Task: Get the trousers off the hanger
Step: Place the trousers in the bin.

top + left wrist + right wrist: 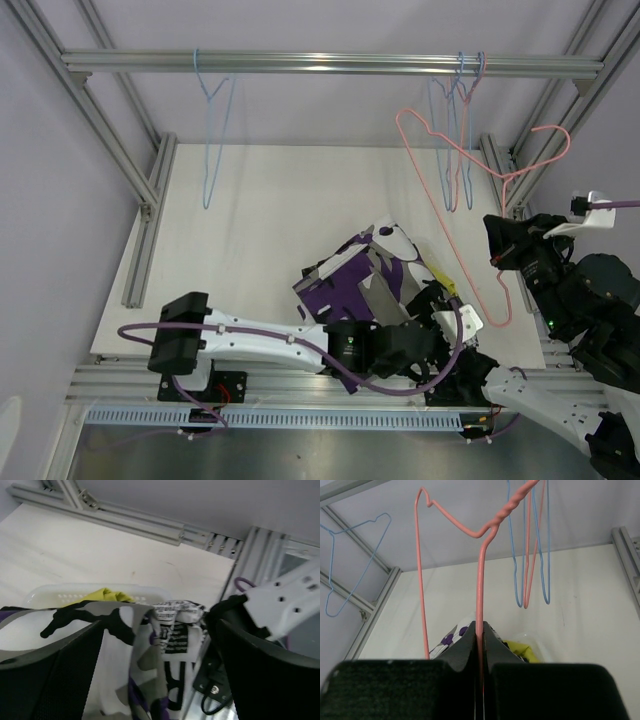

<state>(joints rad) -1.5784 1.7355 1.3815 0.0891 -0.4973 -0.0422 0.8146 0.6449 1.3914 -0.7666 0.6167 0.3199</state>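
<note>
The purple-white-black patterned trousers (355, 280) lie heaped at the table's near middle. In the left wrist view they (115, 645) drape between my left gripper's fingers, beside black-and-white print trousers (177, 627). My left gripper (430, 345) (160, 680) is open, its fingers wide apart around the fabric. Yellow trousers (102, 595) (520, 651) lie in a white basket (50, 594). My right gripper (503, 255) (480, 640) is shut on the wire of a bare pink hanger (506, 300) (480, 580) and holds it tilted on its side. No navy pair shows.
A metal rail (330, 63) crosses the back. A blue hanger (215, 140) hangs at its left, and blue and pink hangers (455, 150) at its right. Aluminium frame posts border both sides of the white table (250, 230).
</note>
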